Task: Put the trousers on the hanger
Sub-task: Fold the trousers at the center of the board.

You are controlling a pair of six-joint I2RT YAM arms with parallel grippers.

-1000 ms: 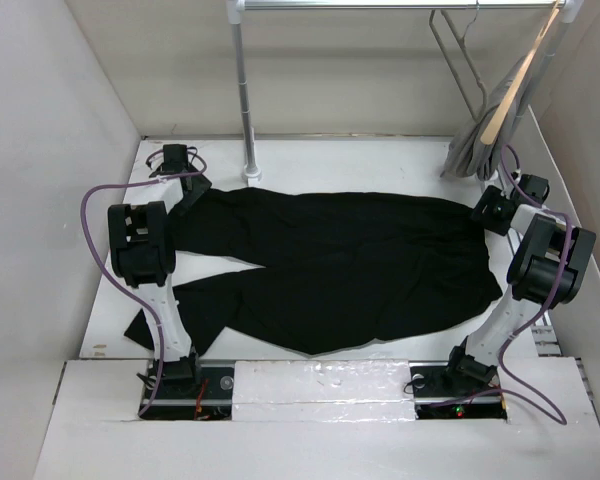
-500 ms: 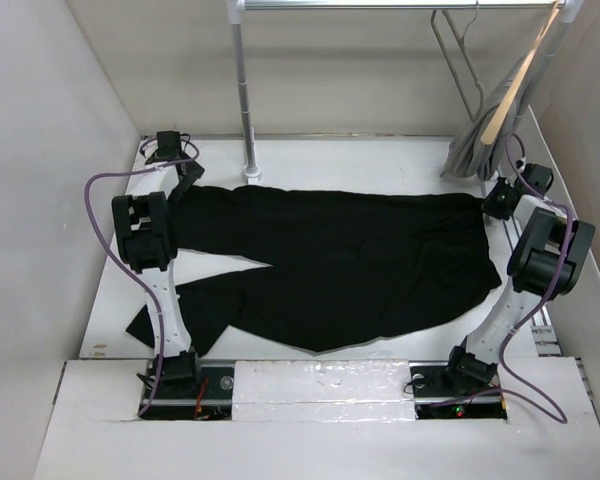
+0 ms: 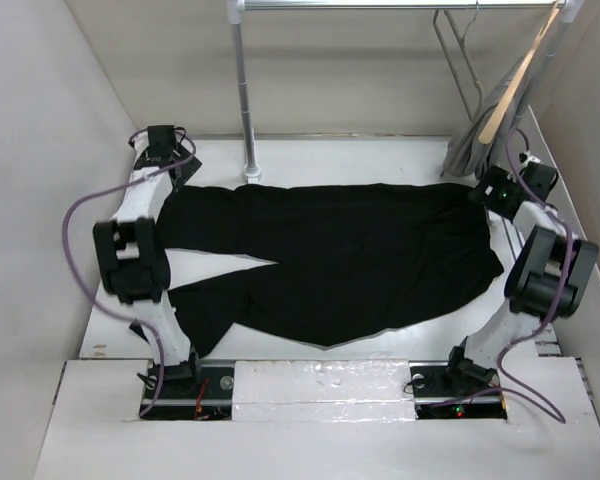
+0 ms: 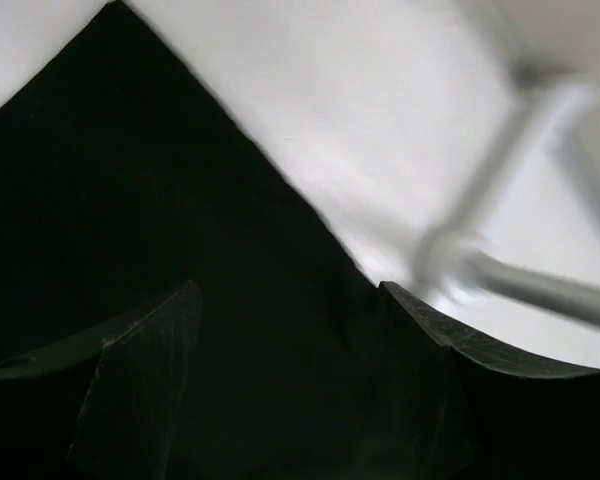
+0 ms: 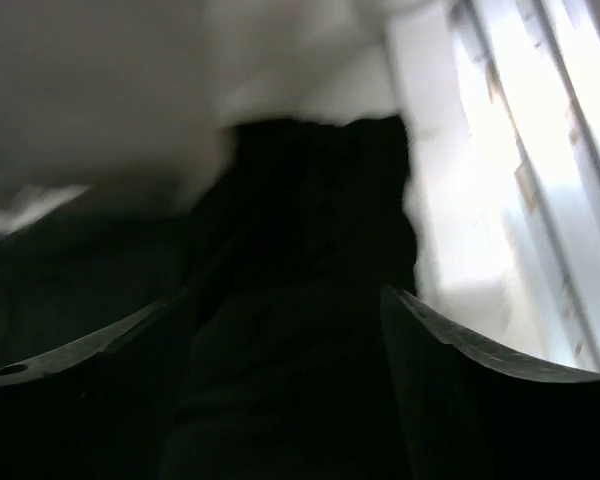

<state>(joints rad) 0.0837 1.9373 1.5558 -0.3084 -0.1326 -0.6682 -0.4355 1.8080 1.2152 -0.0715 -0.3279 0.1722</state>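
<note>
The black trousers lie spread flat on the white table, waist to the right and legs to the left. My left gripper hovers at their far left corner. In the left wrist view its jaws stand wide apart, with black cloth filling the gap below them. My right gripper is over the far right corner, open, with black fabric under it. The hanger, thin grey wire, hangs on the rail at the back right, apart from both grippers.
A metal rail post stands at the back, just beyond the trousers' far edge, and shows blurred in the left wrist view. A pale wooden hanger with grey cloth hangs beside the wire one. White walls close in both sides.
My left gripper has risen at the far left corner and the right gripper moved a little back. The trousers' far edge has shifted slightly toward the back and lies straighter.
</note>
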